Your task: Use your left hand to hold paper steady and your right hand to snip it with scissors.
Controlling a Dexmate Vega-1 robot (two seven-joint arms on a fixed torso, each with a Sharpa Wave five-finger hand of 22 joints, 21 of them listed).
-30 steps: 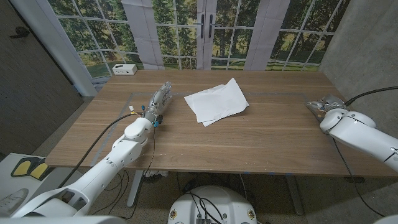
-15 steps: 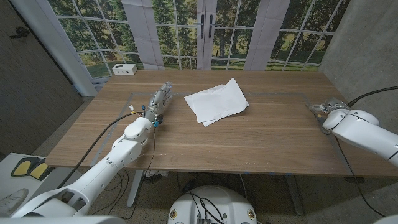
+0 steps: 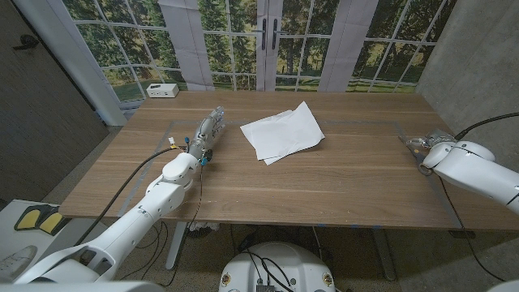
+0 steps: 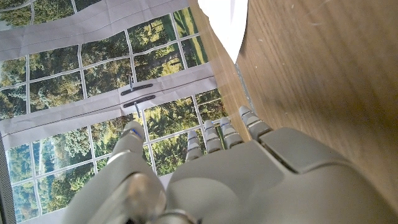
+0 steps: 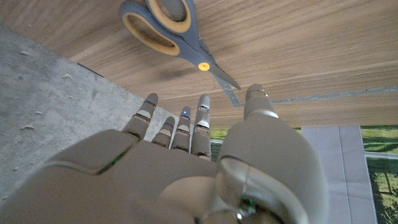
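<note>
Overlapping white paper sheets (image 3: pixel 284 134) lie at the table's middle, toward the far side; one corner of the paper (image 4: pixel 227 25) is also in the left wrist view. My left hand (image 3: pixel 208 131) is above the table to the left of the paper, fingers straight and apart from it, holding nothing. Scissors (image 5: pixel 171 31) with grey-blue handles lined in yellow lie closed on the wood near the table's right edge. My right hand (image 5: pixel 205 162) hovers just short of them, fingers stretched out and empty. In the head view my right hand (image 3: pixel 426 143) is by the right edge.
A small white box (image 3: pixel 163 90) stands at the far left corner of the table (image 3: pixel 324 186). Thin tape lines (image 3: pixel 357 123) mark the wood. A cable runs along my left forearm. A grey wall is beyond the right edge.
My right arm has shifted slightly to the right and toward the near edge. My left hand and the paper have not moved.
</note>
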